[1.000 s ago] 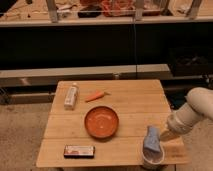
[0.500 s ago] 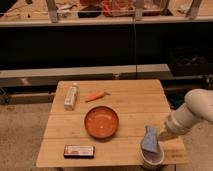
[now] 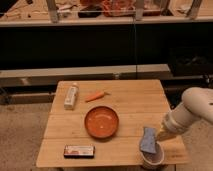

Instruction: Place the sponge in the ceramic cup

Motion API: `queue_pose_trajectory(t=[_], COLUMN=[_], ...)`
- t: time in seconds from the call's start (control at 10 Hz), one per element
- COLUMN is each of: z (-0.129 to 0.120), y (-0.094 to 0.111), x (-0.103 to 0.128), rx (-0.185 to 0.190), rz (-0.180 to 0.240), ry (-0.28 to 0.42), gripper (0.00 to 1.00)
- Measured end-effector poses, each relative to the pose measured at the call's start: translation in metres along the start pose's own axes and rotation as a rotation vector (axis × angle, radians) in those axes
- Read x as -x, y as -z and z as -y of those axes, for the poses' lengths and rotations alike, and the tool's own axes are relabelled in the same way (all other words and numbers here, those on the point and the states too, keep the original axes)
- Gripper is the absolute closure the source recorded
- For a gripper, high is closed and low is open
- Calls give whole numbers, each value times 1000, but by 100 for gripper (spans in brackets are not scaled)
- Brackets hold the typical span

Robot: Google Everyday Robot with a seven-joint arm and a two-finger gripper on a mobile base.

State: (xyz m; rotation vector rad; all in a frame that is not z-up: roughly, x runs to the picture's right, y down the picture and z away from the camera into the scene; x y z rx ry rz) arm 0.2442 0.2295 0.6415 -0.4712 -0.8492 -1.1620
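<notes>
A blue-grey sponge [image 3: 148, 139] stands upright with its lower end inside the ceramic cup [image 3: 152, 158], a pale mug at the table's front right corner. My gripper [image 3: 159, 138] sits just right of the sponge, at the end of the white arm [image 3: 192, 110] reaching in from the right. The sponge's bottom is hidden by the cup's rim.
On the wooden table [image 3: 130, 100] are an orange bowl [image 3: 101, 121] in the middle, a carrot [image 3: 94, 96] behind it, a white bottle [image 3: 71, 96] at the back left and a flat red-and-white packet [image 3: 78, 150] at the front left. A dark shelf runs behind.
The sponge has stayed at the cup, while the gripper has risen slightly and is opening.
</notes>
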Motion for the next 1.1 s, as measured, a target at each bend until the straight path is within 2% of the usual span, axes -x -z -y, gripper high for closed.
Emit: queue_pose_trajectory(t=[0.3, 0.4, 0.6, 0.9, 1.1], z=[5, 7, 9, 12, 13], y=[-2, -2, 2, 11, 15], x=[7, 12, 22, 34, 39], rx=[8, 12, 9, 10, 8], rz=[118, 162, 198, 208, 200], ry=[91, 134, 206, 292, 318], gripper=[52, 40, 22, 20, 20])
